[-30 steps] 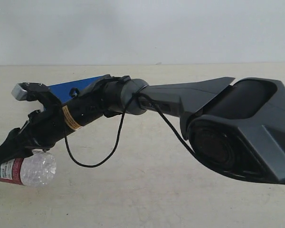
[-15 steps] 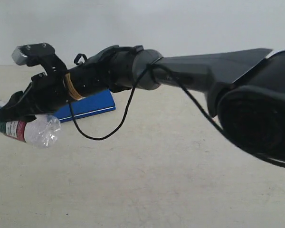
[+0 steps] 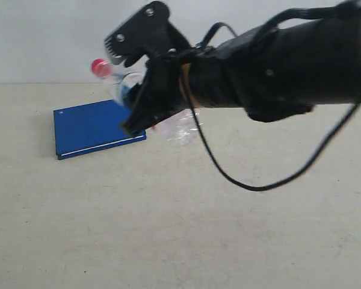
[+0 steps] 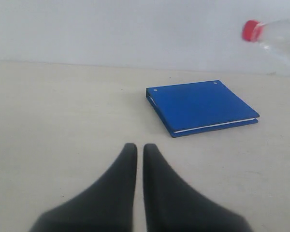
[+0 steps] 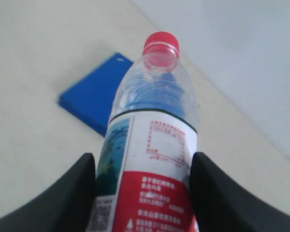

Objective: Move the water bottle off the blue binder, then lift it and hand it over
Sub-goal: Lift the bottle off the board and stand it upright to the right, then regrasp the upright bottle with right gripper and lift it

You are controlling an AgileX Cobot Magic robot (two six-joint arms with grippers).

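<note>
The water bottle (image 5: pixel 152 140), clear with a red cap and a red, white and green label, is held in the air between the two black fingers of my right gripper (image 5: pixel 144 159), which is shut on its labelled body. In the exterior view the water bottle (image 3: pixel 117 81) tilts cap up-left, partly hidden behind the right gripper (image 3: pixel 138 114), above the right edge of the blue binder (image 3: pixel 96 127). The blue binder (image 4: pixel 200 107) lies flat and bare on the table. My left gripper (image 4: pixel 140 150) hovers low before it, shut on nothing. The water bottle's cap (image 4: pixel 252 30) shows beyond the binder.
A beige tabletop (image 3: pixel 186 229) runs to a pale wall (image 3: pixel 48 36) at the back. The right arm (image 3: pixel 277 66) spans the upper right of the exterior view, with a black cable (image 3: pixel 253 183) hanging below it.
The right arm has swung right and upward with the bottle, from low at the left to above the binder's right edge. The bottle's cap now points up-left.
</note>
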